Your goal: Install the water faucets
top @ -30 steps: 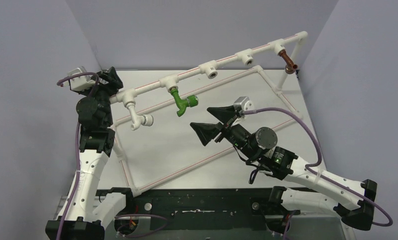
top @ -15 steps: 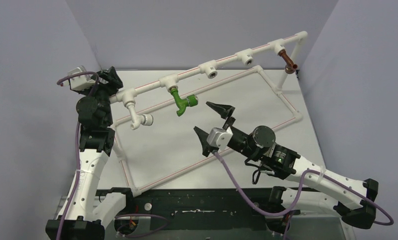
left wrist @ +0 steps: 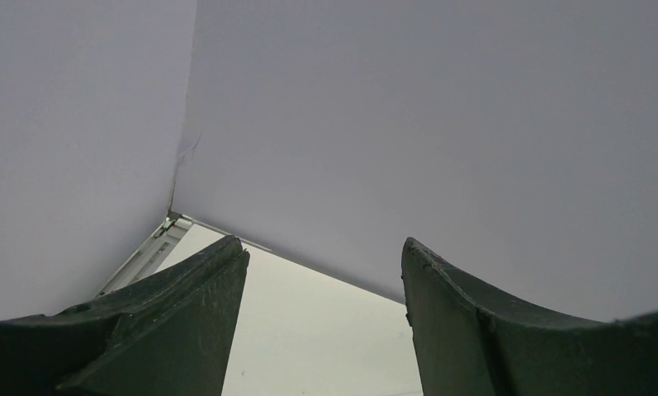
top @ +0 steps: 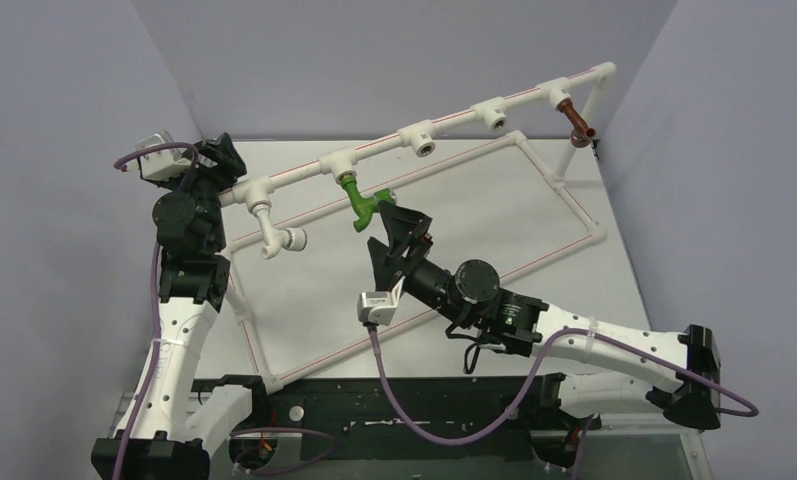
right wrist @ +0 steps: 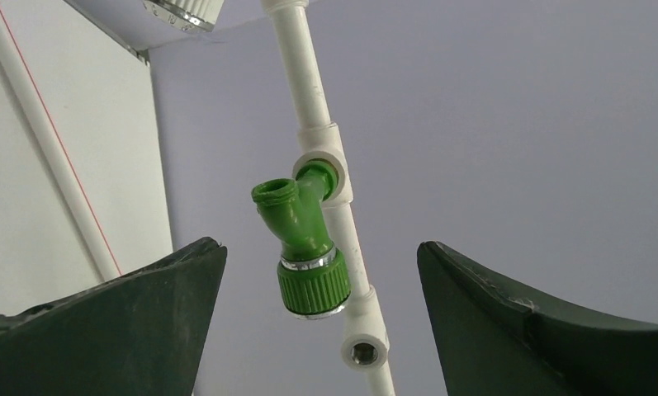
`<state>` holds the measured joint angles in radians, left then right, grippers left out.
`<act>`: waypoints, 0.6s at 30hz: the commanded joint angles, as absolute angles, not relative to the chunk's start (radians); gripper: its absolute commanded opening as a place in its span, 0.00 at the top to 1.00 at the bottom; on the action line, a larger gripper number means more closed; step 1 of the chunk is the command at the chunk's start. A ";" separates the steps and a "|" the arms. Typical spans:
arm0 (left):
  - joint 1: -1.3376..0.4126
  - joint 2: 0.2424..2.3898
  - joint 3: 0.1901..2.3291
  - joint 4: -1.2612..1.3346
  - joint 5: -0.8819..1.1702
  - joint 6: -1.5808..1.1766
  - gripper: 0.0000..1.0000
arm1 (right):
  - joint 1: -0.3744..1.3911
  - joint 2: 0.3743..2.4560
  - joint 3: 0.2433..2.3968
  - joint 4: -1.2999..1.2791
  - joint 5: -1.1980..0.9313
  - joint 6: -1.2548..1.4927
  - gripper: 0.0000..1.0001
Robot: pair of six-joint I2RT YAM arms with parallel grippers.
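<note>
The green faucet [top: 355, 203] hangs from a tee of the raised white pipe rail [top: 454, 122]. Its knob end is partly hidden behind my right gripper [top: 379, 226]. In the right wrist view the green faucet [right wrist: 299, 224] sits just beyond and between the open fingers of that gripper [right wrist: 321, 247], which touch nothing. The reddish-brown faucet [top: 578, 121] hangs from the rail's far right tee. My left gripper [top: 221, 156] is open and empty by the rail's left end. Its wrist view [left wrist: 324, 247] shows only wall and table.
A white tap [top: 277, 238] hangs from the rail's leftmost tee. Two empty tee sockets [top: 420, 141] [top: 494, 116] sit between the faucets, and one shows in the right wrist view [right wrist: 363, 352]. The frame's lower pipes [top: 414, 315] lie on the table. Grey walls close in on three sides.
My right arm has swung left and forward, rolling its wrist, so its open gripper now sits at the green faucet. The left arm has not moved.
</note>
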<state>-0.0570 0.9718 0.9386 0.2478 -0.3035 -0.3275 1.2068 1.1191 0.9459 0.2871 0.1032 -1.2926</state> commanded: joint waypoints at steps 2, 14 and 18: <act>-0.055 1.048 0.839 -0.093 -0.276 -0.297 0.34 | 1.218 1.200 0.948 0.497 0.224 -1.480 0.11; -0.054 1.039 0.838 -0.094 -0.275 -0.298 0.34 | 1.220 1.344 1.000 0.632 0.307 -1.560 0.32; -0.054 1.037 0.839 -0.094 -0.275 -0.298 0.34 | 1.221 1.364 1.013 0.641 0.311 -1.551 0.43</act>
<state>-0.0570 0.9718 0.9386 0.2478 -0.3019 -0.3275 1.2125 1.3556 0.9493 0.5426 0.2722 -1.5379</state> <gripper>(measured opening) 0.660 0.620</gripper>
